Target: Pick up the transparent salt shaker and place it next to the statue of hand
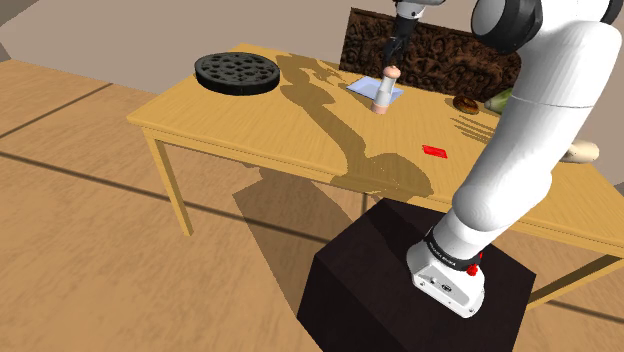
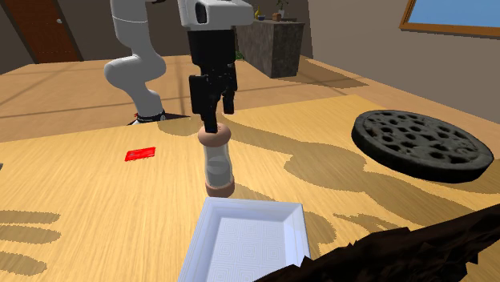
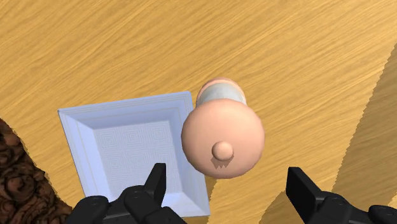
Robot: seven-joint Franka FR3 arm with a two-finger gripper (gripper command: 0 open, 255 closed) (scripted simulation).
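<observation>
The salt shaker (image 1: 385,92) stands upright on the wooden table (image 1: 250,125); it has a clear body with a pinkish cap and base. It sits right beside a white square tray (image 1: 361,88). My black gripper (image 1: 393,55) hangs just above the cap, open, touching nothing. The second exterior view shows the shaker (image 2: 217,164) under the gripper (image 2: 218,116), with the tray (image 2: 248,240) nearer the camera. In the wrist view the cap (image 3: 222,137) lies ahead of the gripper (image 3: 228,184), its fingers wide apart. A beige object (image 1: 582,152), perhaps the hand statue, shows partly behind the arm.
A black round perforated disc (image 1: 236,72) lies at the table's far left corner in the shoulder view. A small red flat piece (image 1: 434,151) lies nearer the stand. A dark brown rough block (image 1: 440,50) stands behind the tray, with a brown ring (image 1: 466,103) beside it.
</observation>
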